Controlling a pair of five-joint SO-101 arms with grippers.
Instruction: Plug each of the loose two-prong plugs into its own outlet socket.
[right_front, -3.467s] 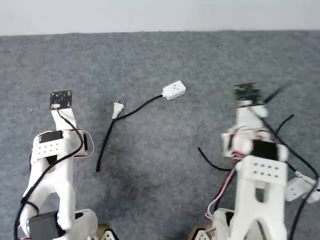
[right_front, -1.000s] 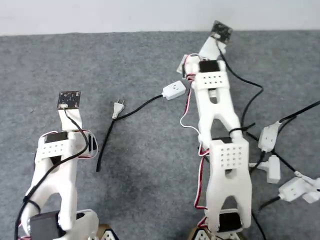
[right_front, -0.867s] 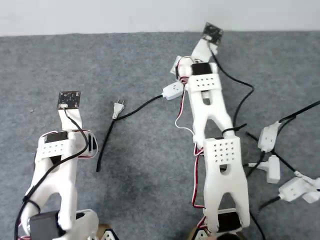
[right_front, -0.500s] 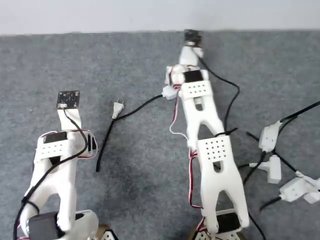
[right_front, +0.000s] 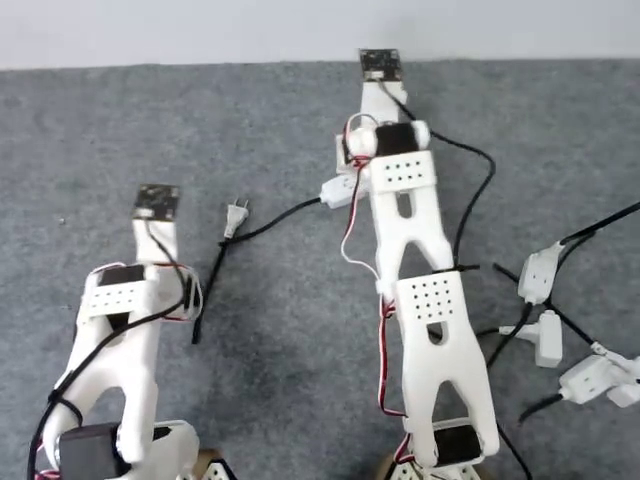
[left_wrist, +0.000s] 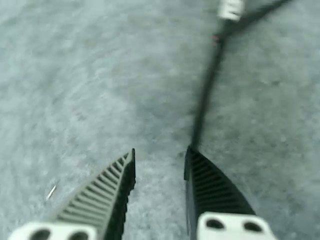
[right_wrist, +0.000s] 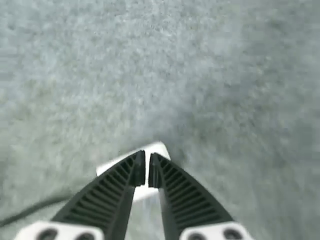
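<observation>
Socket (right_front: 333, 190): partly covered by the right arm (right_front: 405, 175) in the high view. In the wrist view the right claw (right_wrist: 147, 154) masks its face, and contact cannot be determined. Plug (left_wrist: 230, 8): blurred, cut off by the frame edge, prongs indiscernible. Cord (left_wrist: 206, 97): meets a finger of the left claw (left_wrist: 160, 151), its end unclear.

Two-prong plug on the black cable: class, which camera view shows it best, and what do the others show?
The high view: the two-prong plug lies whole on the grey mat, prongs visible. The left wrist view catches part of it at the picture's edge. The right wrist view looks at the white outlet socket instead.
</observation>
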